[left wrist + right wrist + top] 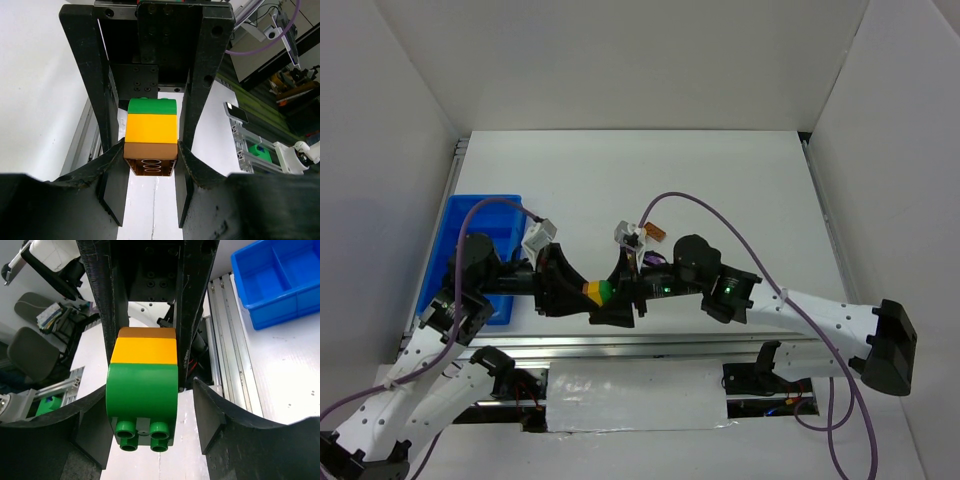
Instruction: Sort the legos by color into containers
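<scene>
My left gripper pinches the brown brick at one end of a three-brick stack, with the yellow brick in the middle and the green brick at the far end. My right gripper straddles the green end with its jaws spread, a gap showing on one side. The stack hangs between the arms, well apart from the tray.
</scene>
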Robot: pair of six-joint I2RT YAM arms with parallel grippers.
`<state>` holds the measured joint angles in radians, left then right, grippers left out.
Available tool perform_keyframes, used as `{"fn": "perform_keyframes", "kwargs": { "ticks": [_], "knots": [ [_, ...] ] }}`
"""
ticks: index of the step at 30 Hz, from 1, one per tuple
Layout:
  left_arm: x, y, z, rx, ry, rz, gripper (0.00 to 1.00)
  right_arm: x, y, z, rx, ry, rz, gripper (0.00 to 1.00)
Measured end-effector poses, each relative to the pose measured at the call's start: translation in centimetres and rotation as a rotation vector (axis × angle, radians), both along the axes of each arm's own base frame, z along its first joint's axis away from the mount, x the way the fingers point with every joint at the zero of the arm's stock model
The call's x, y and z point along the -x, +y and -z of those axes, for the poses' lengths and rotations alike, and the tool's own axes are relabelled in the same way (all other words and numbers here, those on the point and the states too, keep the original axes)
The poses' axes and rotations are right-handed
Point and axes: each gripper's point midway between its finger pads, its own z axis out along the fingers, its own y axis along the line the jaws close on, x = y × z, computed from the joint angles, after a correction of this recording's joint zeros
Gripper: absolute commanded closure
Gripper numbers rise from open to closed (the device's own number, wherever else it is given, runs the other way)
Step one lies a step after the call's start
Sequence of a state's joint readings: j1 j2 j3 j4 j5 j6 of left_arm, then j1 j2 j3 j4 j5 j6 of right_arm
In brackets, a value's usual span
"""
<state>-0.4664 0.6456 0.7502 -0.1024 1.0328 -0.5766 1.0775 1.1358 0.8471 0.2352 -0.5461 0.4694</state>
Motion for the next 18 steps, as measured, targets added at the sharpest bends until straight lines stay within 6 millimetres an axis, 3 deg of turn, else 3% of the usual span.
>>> {"fn": "perform_keyframes", "kwargs": {
  "ticks": [9, 14, 18],
  "knots": [
    [0.1, 0.0, -0.5, 0.015, -0.025, 0.004, 1.0, 0.1, -0.3, 0.1, 0.001, -0.028, -0.005, 0.35],
    [0.3, 0.1, -0.6, 0.018, -0.031, 0.01, 1.0, -0.1, -1.1, -0.7, -0.01, -0.064, 0.024, 0.23],
    [0.4, 0.1, -0.6, 0.018, -0.032, 0.014, 1.0, -0.2, -1.3, -0.9, -0.015, -0.079, 0.031, 0.27]
  ]
}}
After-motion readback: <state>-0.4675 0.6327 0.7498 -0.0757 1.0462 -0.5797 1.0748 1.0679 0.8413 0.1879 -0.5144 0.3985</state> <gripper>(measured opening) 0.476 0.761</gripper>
